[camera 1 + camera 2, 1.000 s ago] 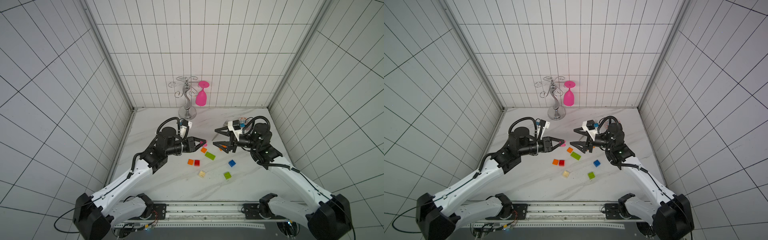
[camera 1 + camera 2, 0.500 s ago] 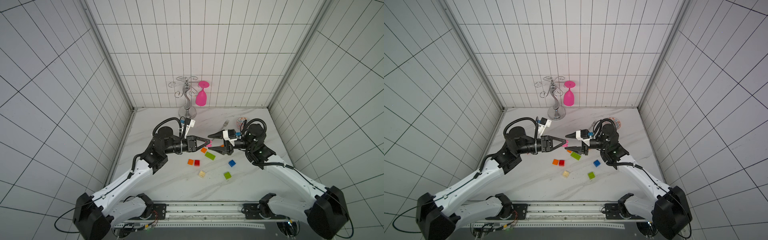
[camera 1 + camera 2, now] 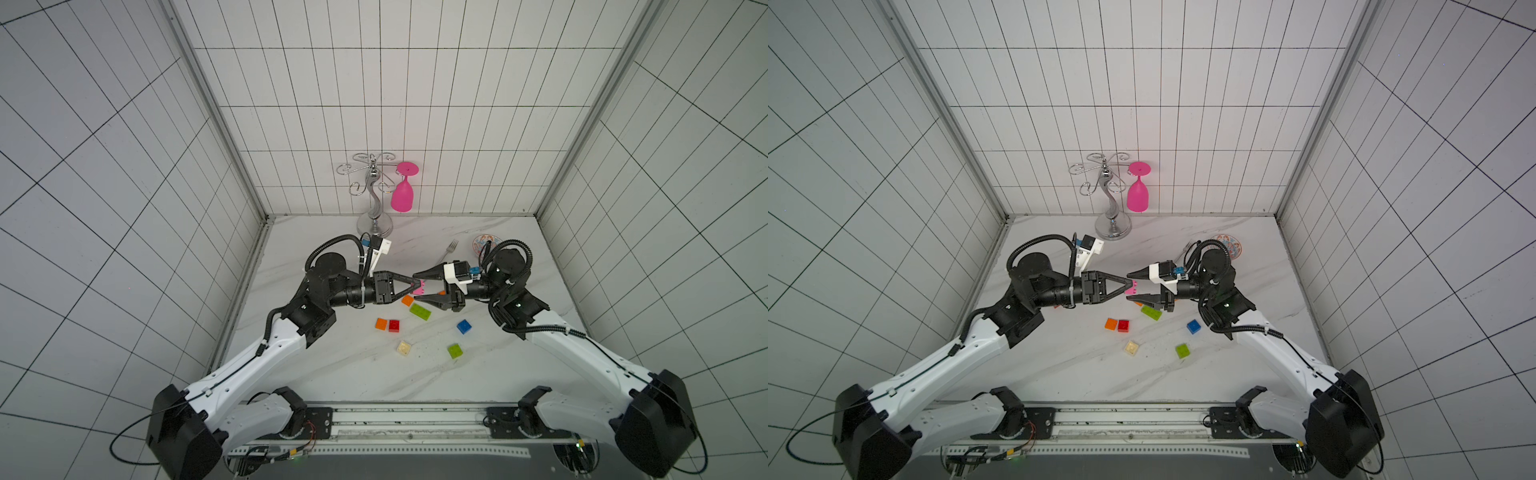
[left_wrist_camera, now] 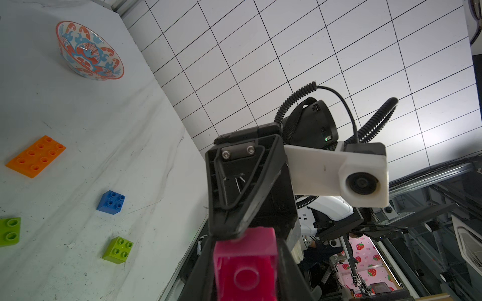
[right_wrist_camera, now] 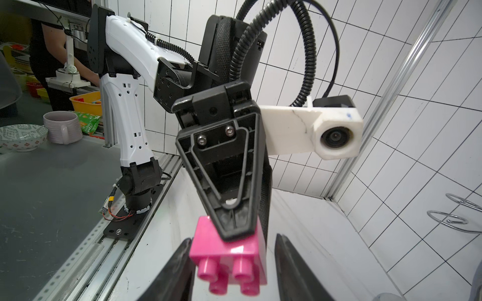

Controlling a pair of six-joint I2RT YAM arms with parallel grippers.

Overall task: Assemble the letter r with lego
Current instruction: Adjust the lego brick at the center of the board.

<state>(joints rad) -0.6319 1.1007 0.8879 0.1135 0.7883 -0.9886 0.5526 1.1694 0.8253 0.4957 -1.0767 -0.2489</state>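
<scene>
pink lego brick (image 5: 229, 250) | lifted above worktop (image 3: 353, 374) middle; pinched by left gripper (image 3: 1128, 288) | right gripper (image 3: 417, 286) jaws spread, straddling it; one finger (image 5: 180, 265) right beside it, other clear

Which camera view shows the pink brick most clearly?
The right wrist view: the pink brick fills the foreground, studs visible, pinched by the left gripper. The left wrist view shows only its hollow underside; in both top views it is a small pink speck.
</scene>
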